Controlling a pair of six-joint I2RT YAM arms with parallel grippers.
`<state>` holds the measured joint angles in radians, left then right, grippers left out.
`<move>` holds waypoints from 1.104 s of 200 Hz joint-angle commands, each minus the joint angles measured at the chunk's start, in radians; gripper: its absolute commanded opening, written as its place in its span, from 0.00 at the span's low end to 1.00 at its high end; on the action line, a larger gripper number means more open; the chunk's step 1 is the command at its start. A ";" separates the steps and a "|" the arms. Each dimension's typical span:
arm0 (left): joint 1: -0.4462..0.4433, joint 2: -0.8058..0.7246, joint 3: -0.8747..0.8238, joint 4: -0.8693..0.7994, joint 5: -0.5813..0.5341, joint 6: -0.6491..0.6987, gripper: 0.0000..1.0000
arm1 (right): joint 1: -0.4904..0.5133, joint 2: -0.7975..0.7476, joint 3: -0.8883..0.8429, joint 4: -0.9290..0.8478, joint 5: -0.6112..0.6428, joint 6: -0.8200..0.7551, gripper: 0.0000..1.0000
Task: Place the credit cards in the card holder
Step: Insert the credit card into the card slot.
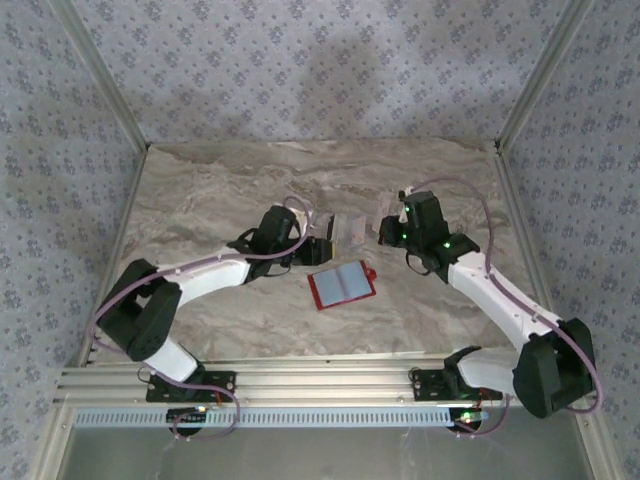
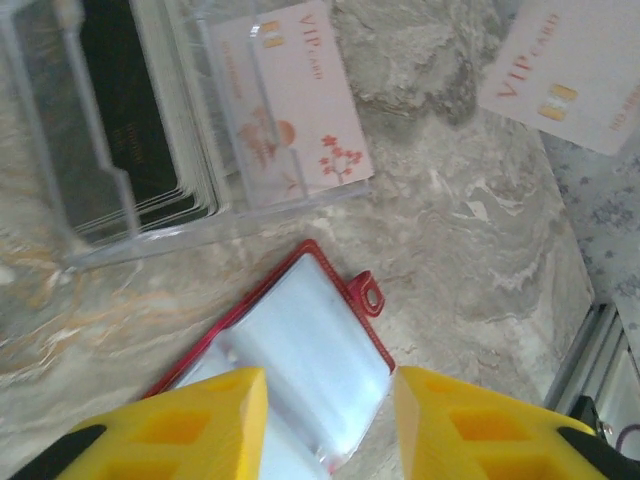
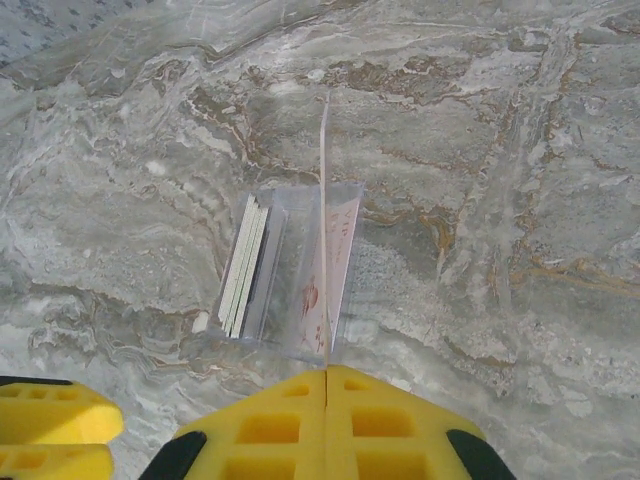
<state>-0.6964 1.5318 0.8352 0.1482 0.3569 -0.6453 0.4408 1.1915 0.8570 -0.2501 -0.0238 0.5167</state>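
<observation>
Pinching one pale VIP card (image 3: 324,200) edge-on between fully closed fingers, the right gripper (image 3: 327,375) is hanging well above the table, to the right of the clear tray (image 3: 290,275), and the coming move is turning on where the card holder (image 1: 342,284) is lying from it: at about 7 o'clock in the top view, down toward the arm bases and apart from the tray. The red holder is lying open and flat on the marble table (image 1: 220,190), pale pockets facing up. Its long axis is running roughly 9 to 3 with the right end tipped slightly up, and its little snap tab (image 2: 372,297) is at the 3 o'clock end. The left gripper (image 2: 328,392) is the nearer of the two, hovering with fingers partly open and gripping nothing, the holder showing in the gap below them; from above, the holder is sitting at about 5 o'clock from it. To my eye the right arm is doing the carrying, and the left looks placed to steady the holder. Inside the tray, a stack of cards (image 2: 125,110) with a dark one facing out is standing in one slot and a pink card (image 2: 295,100) is leaning in the other. The tray is sitting at 12 o'clock from the holder, so it is not blocking a path toward 7 o'clock. What is crowding that path, I reckon, is the left gripper itself. The carried card is hanging vertical, so it will need laying over toward a pocket mouth, which I cannot make out.
</observation>
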 commanded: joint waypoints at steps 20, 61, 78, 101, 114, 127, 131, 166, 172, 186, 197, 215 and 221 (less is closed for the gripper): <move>0.000 -0.146 -0.117 -0.038 -0.115 -0.006 0.52 | 0.083 -0.049 -0.036 -0.002 0.061 0.011 0.00; 0.000 -0.256 -0.216 -0.092 -0.168 -0.018 0.61 | 0.213 -0.062 -0.082 0.004 0.076 0.003 0.00; 0.000 -0.271 -0.256 -0.095 -0.176 -0.024 0.62 | 0.256 -0.070 -0.119 0.019 0.063 0.009 0.00; -0.011 -0.254 -0.280 -0.083 -0.165 -0.025 0.62 | 0.296 -0.071 -0.175 0.052 0.034 0.024 0.00; -0.030 -0.239 -0.278 -0.070 -0.171 -0.024 0.63 | 0.303 -0.068 -0.206 0.068 0.016 0.032 0.00; -0.047 -0.200 -0.261 -0.067 -0.170 -0.020 0.63 | 0.306 -0.064 -0.230 0.082 -0.006 0.032 0.00; -0.051 -0.187 -0.255 -0.066 -0.167 -0.020 0.63 | 0.307 -0.065 -0.239 0.089 -0.013 0.032 0.00; -0.085 -0.036 -0.186 -0.030 -0.154 -0.011 0.60 | 0.307 -0.063 -0.290 0.131 -0.058 0.038 0.00; -0.092 -0.008 -0.168 -0.034 -0.158 -0.010 0.58 | 0.306 -0.062 -0.292 0.133 -0.060 0.039 0.00; -0.105 0.049 -0.134 -0.039 -0.171 -0.006 0.55 | 0.304 -0.061 -0.297 0.135 -0.059 0.038 0.00; -0.113 0.085 -0.116 -0.040 -0.180 -0.005 0.53 | 0.301 -0.060 -0.300 0.136 -0.059 0.037 0.00; -0.130 0.120 -0.094 -0.066 -0.224 0.005 0.50 | 0.298 -0.051 -0.306 0.144 -0.063 0.036 0.00; -0.135 0.127 -0.087 -0.081 -0.246 0.010 0.49 | 0.296 -0.048 -0.307 0.146 -0.062 0.036 0.00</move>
<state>-0.8017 1.6009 0.7006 0.0677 0.1654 -0.6621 0.7422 1.1347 0.5667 -0.1303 -0.0696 0.5426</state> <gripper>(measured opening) 0.506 0.067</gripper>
